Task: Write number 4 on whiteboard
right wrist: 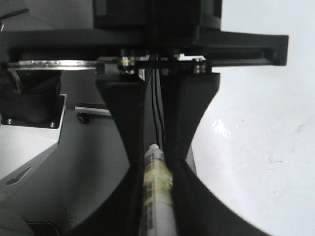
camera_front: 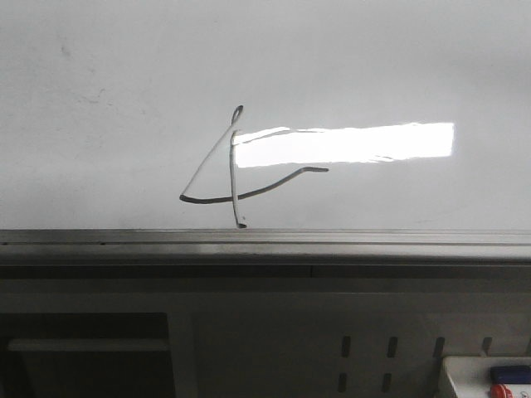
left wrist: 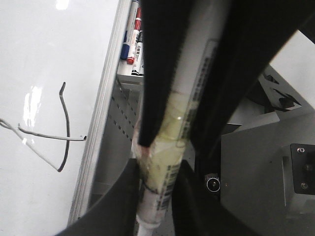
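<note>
Glossy white whiteboard [camera_front: 99,99] carries the number 4 [camera_front: 235,170], drawn near its grey bottom rim. Left gripper [left wrist: 162,162] clamps a taped marker [left wrist: 170,162]; right gripper [right wrist: 157,162] pinches the same pen [right wrist: 158,191].

Matte black, wedge-shaped jaws sit beneath a black housing with small silver screws [right wrist: 127,63] and grey panels.

Front view, bottom right corner: white tray [camera_front: 465,373] with a blue-capped marker [camera_front: 510,374] and a red-capped one [camera_front: 502,391] just beside it, both partly cut off by the frame edge. Behind it is a grey panel [camera_front: 274,348] with rows of vertical slots [camera_front: 346,346]. Left wrist view shows the same spare markers [left wrist: 134,37] bunched together, red and blue caps visible, label text too small to read.
</note>
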### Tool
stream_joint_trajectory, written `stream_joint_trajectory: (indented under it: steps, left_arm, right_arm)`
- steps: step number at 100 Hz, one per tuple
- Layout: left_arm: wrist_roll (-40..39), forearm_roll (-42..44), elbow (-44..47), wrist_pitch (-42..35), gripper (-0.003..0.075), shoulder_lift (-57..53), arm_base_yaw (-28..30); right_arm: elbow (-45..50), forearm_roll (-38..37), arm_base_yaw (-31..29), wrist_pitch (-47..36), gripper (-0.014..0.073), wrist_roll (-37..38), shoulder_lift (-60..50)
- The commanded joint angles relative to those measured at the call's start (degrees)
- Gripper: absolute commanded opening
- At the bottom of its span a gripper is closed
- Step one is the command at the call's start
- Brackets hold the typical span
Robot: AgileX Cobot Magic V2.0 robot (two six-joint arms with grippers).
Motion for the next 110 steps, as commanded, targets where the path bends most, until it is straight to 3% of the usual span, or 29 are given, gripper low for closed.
stream_joint_trajectory:
  steps: [1,17,34,51,63,72,87,110]
  left_arm:
    - [-2.1,-3.5,-1.9,-5.8,-0.002,-0.6,-0.3]
    - [-3.7,-3.5,-1.7,-7.1,-0.002,-0.6,-0.3]
    - [-10.8,-3.4,0.8,-13.7,-0.002,-0.6,0.5]
    - [-18.0,-3.4,8.1,-28.2,-0.002,-0.7,0.6]
    - [-24.3,-4.0,15.8,-44.7,-0.002,-0.7,0.6]
    - [-26.1,-6.5,21.4,-55.0,-0.002,-0.7,0.6]
    - [-26.1,-10.6,27.3,-67.3,-0.002,-0.4,0.6]
    - [-26.1,-12.0,30.5,-76.5,-0.002,2.2,0.6]
  right_arm:
    - [-2.0,1.5,0.1,-4.6,0.0167,-0.5,-1.1]
    - [-2.0,1.5,0.0,-9.1,0.0337,-0.5,-2.5]
    - [-2.0,1.5,-3.7,-11.8,0.0389,-0.5,-7.5]
    - [-0.4,1.5,-11.8,-10.7,0.0384,4.8,-14.5]
    - [3.0,1.5,-17.9,-10.7,0.0382,7.7,-19.6]
    - [6.1,1.5,-20.8,-10.7,0.0291,7.7,-22.7]
    - [9.8,1.5,-23.4,-10.6,-0.0075,7.7,-26.1]
    - [11.2,2.7,-23.6,-11.1,-0.0064,7.7,-26.6]
